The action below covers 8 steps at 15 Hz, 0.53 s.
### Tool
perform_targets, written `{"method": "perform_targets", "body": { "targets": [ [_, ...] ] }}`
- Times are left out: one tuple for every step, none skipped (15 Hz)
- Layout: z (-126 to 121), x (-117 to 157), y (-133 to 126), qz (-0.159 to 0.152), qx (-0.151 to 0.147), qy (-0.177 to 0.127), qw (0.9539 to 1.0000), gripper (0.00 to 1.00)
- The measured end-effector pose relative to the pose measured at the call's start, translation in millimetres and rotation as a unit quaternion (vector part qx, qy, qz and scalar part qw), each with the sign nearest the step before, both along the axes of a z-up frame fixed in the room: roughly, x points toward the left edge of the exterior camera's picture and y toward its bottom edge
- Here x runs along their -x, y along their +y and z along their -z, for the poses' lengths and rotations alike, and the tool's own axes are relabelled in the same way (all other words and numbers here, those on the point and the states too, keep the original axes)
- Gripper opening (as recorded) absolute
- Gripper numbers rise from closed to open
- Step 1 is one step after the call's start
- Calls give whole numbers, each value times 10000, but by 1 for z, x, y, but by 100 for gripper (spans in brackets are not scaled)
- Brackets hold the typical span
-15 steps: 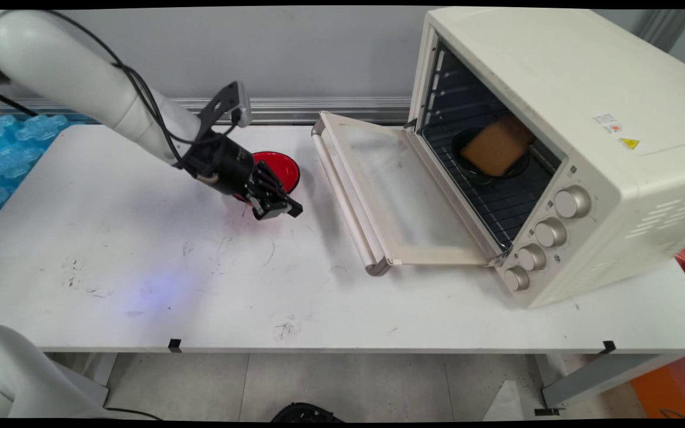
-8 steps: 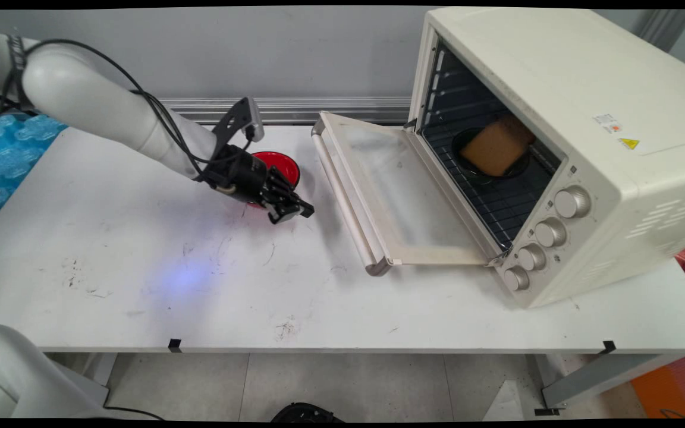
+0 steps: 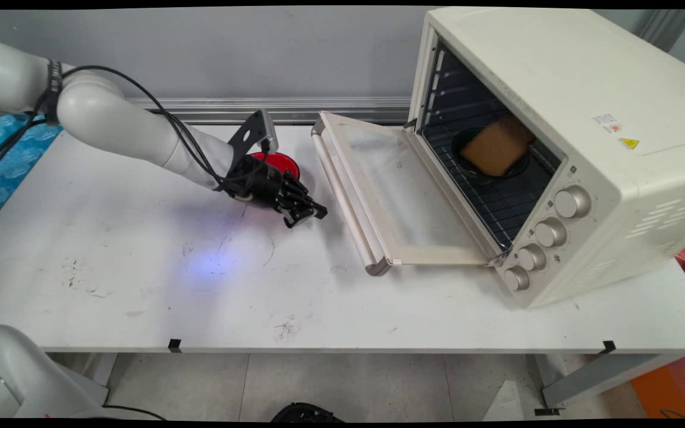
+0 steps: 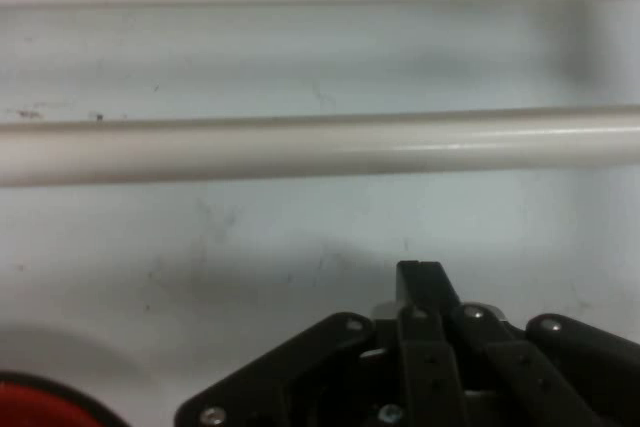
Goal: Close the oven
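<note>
the black two-finger gripper is rising from the bottom edge with its fingers pressed together, pointing across the scuffed white table at a long cream bar handle lying crosswise just beyond. a sliver of a red round dish is showing at the lower left corner.

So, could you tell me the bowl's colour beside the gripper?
Red bowl, best in the main view.

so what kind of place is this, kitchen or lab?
Most likely a robotics lab bench, not a kitchen. A Kinova arm's gripper works over a scuffed white table that holds a cream toaster oven, its door open, and a red bowl, against a bare wall.
</note>
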<state>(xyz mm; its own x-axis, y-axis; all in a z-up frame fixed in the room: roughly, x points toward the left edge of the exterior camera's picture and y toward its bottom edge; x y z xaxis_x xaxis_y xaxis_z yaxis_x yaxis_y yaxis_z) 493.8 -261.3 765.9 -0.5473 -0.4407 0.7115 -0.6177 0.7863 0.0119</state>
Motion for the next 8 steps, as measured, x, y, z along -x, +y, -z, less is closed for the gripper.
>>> {"method": "perform_targets", "body": {
  "targets": [
    [2,2,-1,17,44,18,10000,0],
    [3,4,-2,33,87,35,10000,0],
    [4,5,-4,45,126,52,9999,0],
    [4,6,-4,53,151,62,9999,0],
    [4,7,-6,60,188,80,9998,0],
    [4,8,-6,63,212,92,9997,0],
    [4,9,-7,72,249,109,9996,0],
    [4,10,-8,80,275,119,9995,0]
  ]
}}
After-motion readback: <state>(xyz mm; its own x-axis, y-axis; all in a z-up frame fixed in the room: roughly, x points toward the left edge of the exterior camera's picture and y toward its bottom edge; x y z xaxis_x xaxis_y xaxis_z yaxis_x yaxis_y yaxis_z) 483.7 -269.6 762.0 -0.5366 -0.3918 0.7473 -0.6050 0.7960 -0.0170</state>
